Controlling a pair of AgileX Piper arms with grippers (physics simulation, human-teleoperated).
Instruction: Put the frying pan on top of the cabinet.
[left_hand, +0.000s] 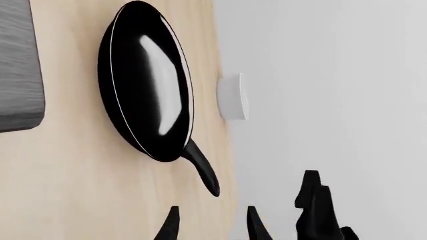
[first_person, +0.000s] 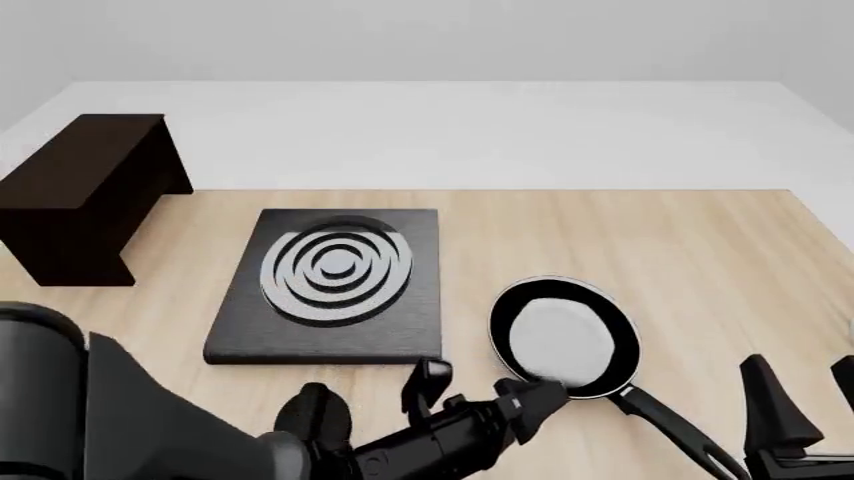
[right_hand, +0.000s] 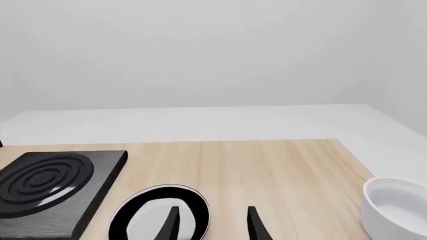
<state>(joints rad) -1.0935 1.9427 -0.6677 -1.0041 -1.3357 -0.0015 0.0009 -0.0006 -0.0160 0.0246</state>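
The frying pan (first_person: 563, 335) lies on the table right of the stove plate, its long black handle (first_person: 667, 420) pointing to the front right. The dark brown cabinet (first_person: 87, 190) stands at the far left back. My left gripper (first_person: 487, 388) is open and empty, just front-left of the pan's rim. In the left wrist view its gripper (left_hand: 213, 225) is short of the pan (left_hand: 147, 85). My right gripper (first_person: 805, 392) is open and empty, right of the handle's end. In the right wrist view the gripper (right_hand: 213, 225) has the pan (right_hand: 157, 215) partly behind one finger.
A flat black stove plate (first_person: 334, 280) with silver rings lies between the cabinet and the pan. A white bowl (right_hand: 397, 207) sits near the table's right edge; it also shows in the left wrist view (left_hand: 233, 97).
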